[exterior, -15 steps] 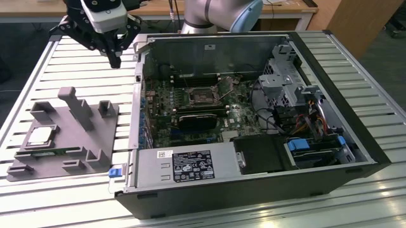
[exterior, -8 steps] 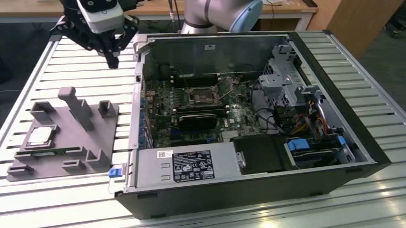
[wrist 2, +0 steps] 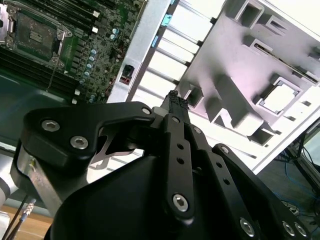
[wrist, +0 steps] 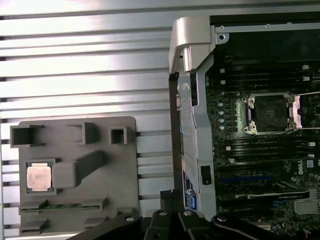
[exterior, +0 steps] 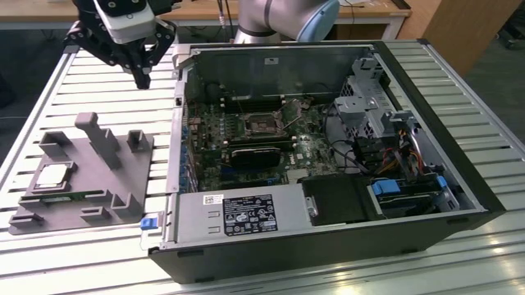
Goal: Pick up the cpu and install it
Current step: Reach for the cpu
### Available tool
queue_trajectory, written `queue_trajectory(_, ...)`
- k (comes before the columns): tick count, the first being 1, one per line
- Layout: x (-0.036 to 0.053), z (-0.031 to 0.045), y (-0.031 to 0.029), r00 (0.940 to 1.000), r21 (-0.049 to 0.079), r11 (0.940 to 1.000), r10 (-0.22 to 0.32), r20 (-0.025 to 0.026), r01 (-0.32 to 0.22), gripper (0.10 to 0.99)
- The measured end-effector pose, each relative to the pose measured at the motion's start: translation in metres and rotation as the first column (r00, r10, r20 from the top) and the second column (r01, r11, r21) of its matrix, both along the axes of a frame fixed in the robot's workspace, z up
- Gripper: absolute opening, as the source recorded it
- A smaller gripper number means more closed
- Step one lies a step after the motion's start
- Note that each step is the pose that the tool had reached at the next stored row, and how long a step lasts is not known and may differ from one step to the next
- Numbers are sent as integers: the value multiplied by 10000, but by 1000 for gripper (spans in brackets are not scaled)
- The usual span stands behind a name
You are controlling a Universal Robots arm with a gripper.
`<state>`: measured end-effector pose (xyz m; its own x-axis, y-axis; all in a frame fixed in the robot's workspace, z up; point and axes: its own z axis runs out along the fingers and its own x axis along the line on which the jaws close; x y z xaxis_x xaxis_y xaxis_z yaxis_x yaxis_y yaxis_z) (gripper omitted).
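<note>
Closest to the wrist cameras was the pincer (wrist 2: pixel 175 100) itself, a mass of black linkages and bolts tapering to a narrow tip. Its two fingers were brought together at their ends, closed on nothing and touching nothing. From the exterior view the pincer (exterior: pixel 142 78) hung above the slatted metal surface (exterior: pixel 82 264), just beside the far corner of the open computer case (exterior: pixel 246 258) on the exterior view's left, and well apart from the cpu.

The cpu (exterior: pixel 51 175) lay flat in a square recess of the grey plastic fixture (exterior: pixel 90 184), which sat on the surface beside the case, towards the exterior view's left. Its silvery top faced up, and upright grey blocks of the fixture stood near it. In the first wrist view the cpu (wrist: pixel 39 177) showed as a pale square at one edge of the fixture (wrist: pixel 120 170), with the pincer's tip (wrist: pixel 170 194) over the gap between fixture and case wall. The second wrist view caught the chip (wrist 2: pixel 276 96) in its pocket beyond the closed fingers.

Inside the case the green motherboard (exterior: pixel 246 147) lay exposed, with the black-framed socket (exterior: pixel 262 126) near its middle. The socket (wrist: pixel 270 112) was visible in the first wrist view too. A silver power supply (exterior: pixel 238 215) filled the near end of the case.
</note>
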<state>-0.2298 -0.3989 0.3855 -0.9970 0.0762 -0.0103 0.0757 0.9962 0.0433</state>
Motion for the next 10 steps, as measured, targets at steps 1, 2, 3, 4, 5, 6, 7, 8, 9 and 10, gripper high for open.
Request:
queue_trajectory(1,-5,-1,0,10000,1,10000,0,-1,0,106)
queue_trajectory(2,-11,-2,0,10000,1,10000,0,-1,0,106)
queue_trajectory(3,-16,-2,0,10000,0,10000,0,-3,0,106)
queue_trajectory(4,-23,-2,0,10000,0,10000,0,-4,0,106)
queue_trajectory(5,-29,-3,0,10000,0,10000,0,-5,0,106)
queue_trajectory(6,-35,-3,0,10000,0,10000,0,-6,0,106)
queue_trajectory(7,-42,-4,0,10000,0,10000,0,-7,0,106)
queue_trajectory(8,-48,-4,0,10000,0,10000,0,-7,0,106)
queue_trajectory(9,-54,-5,0,10000,0,10000,0,-8,0,106)
queue_trajectory(10,-60,-6,0,10000,0,10000,0,-9,0,106)
